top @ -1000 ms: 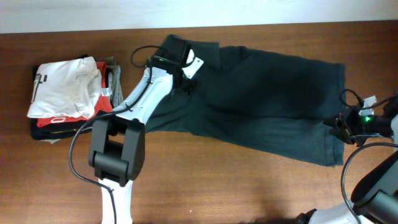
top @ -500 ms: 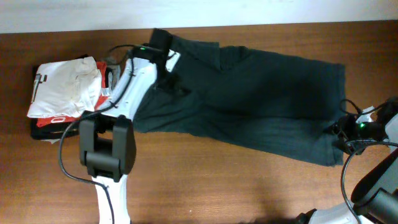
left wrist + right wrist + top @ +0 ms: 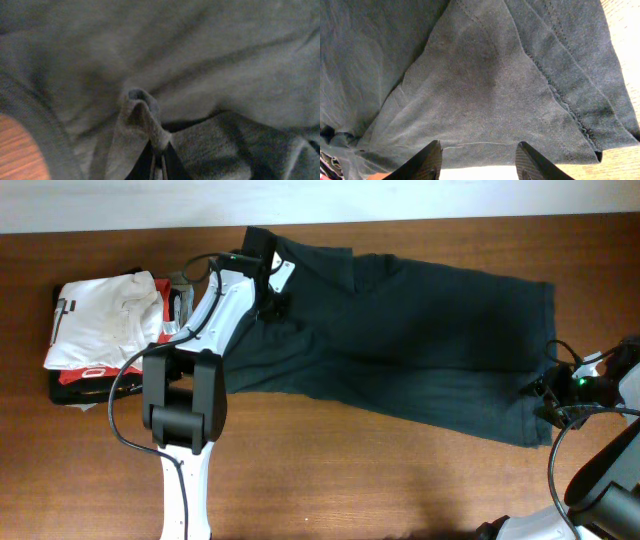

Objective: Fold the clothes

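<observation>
The clothes (image 3: 420, 340), a dark charcoal T-shirt, lie spread plain side up across the back of the table. My left gripper (image 3: 272, 292) sits on the shirt's upper left part. In the left wrist view this gripper (image 3: 159, 160) is shut on a small raised pinch of the shirt's fabric (image 3: 142, 112). My right gripper (image 3: 546, 394) is at the shirt's right edge. In the right wrist view it (image 3: 479, 152) stands open, its two fingers (image 3: 426, 161) straddling the shirt's hemmed edge (image 3: 485, 100) without gripping it.
A stack of folded garments stands at the left: a white one (image 3: 100, 320) on top, a red one (image 3: 100, 372) under it, a grey one (image 3: 180, 302) beside. Bare wooden table (image 3: 380, 480) runs along the front. Cables trail from both arms.
My left gripper moved left along the shirt, already shut on a pinch of fabric; the shirt's left part shifted with it. My right gripper dropped slightly along the right edge.
</observation>
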{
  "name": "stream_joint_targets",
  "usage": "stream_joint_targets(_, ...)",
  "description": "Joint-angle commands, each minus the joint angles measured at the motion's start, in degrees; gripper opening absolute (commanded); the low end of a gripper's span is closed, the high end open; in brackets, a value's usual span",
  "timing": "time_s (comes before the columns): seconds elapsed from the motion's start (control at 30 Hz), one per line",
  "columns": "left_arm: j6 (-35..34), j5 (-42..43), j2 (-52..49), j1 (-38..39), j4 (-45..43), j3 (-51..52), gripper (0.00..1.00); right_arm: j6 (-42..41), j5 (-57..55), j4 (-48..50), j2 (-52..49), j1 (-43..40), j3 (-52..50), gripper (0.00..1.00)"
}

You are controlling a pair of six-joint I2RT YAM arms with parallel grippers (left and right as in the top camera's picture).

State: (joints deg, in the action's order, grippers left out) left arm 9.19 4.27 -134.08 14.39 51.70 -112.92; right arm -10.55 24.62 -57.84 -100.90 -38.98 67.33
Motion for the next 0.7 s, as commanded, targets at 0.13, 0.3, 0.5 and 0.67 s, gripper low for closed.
stream_joint_targets(0.13,-2.36,-7.34,0.07,-0.31,-1.40,-1.90,0.06,-2.05,-1.60,1.29,0.24,0.33,-0.39,0.53)
stream_joint_targets(0.3,-5.11,-12.92,1.53,-0.57,5.95,-7.54,0.77,-2.01,-4.17,-0.74,0.26,-0.09,-0.37,0.53)
stream_joint_targets(0.5,-6.73,-10.88,9.99,-2.45,28.76,-18.91,0.87,0.52,-4.24,-9.22,2.43,-6.95,-0.48,0.53)
stream_joint_targets(0.67,-9.46,-11.19,11.52,-3.10,44.44,-18.91,0.82,1.64,-4.20,-10.99,13.18,-6.69,-6.71,0.53)
